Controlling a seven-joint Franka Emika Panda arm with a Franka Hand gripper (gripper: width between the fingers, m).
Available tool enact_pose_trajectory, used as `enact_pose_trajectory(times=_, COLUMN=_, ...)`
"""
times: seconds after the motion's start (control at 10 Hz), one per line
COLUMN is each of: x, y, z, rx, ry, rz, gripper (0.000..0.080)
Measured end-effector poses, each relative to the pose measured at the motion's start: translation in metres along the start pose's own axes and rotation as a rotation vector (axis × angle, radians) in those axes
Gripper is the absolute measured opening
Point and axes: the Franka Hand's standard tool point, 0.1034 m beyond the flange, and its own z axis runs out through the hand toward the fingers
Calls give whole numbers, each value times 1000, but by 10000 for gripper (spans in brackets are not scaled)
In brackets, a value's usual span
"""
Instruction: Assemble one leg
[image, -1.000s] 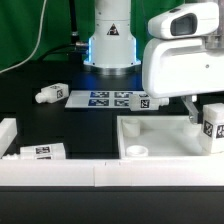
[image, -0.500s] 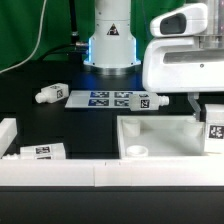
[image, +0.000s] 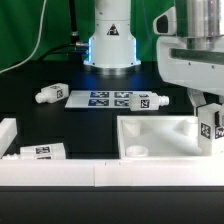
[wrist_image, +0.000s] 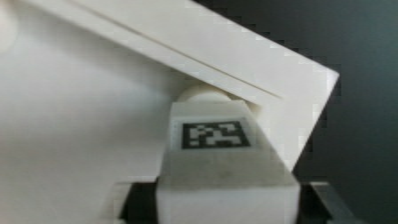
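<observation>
Holding the leg (wrist_image: 217, 140) w/ jaws clamped on its sides, gripper (image: 208, 128) sits over the tabletop (image: 160, 130) corner at the exterior view's right. Prob light, stiff, kinda slick plastic, so grab mid-body on the flat sides, not the tag.

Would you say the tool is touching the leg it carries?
Touching: in the wrist view, the tool has its fingers pressed against both sides of the leg.
</observation>
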Motion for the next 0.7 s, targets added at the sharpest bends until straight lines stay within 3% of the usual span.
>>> enact_pose_trajectory(times=0.2, x=0, y=0, z=0, rx=-1, ry=2, rz=38, gripper=314)
enact_pose_trajectory(times=0.3, x=0, y=0, z=1, rx=-2, ry=2, rz=-19, gripper=447)
enact_pose_trajectory(times=0.4, x=0, y=0, z=1, rx=-5, ry=4, rz=-177, gripper=447)
enact_pose_trajectory(times=0.5, x=-1, y=-1, z=1, rx=-8, ry=2, rz=-341, gripper=598)
enact_pose_trajectory(times=0.6, x=-6, y=-1, z=2, rx=-26, ry=-8, rz=-538, gripper=636)
enact_pose_trajectory(times=0.7, x=-5, y=-3, z=1, rx=-22, ry=-5, rz=-596, gripper=636)
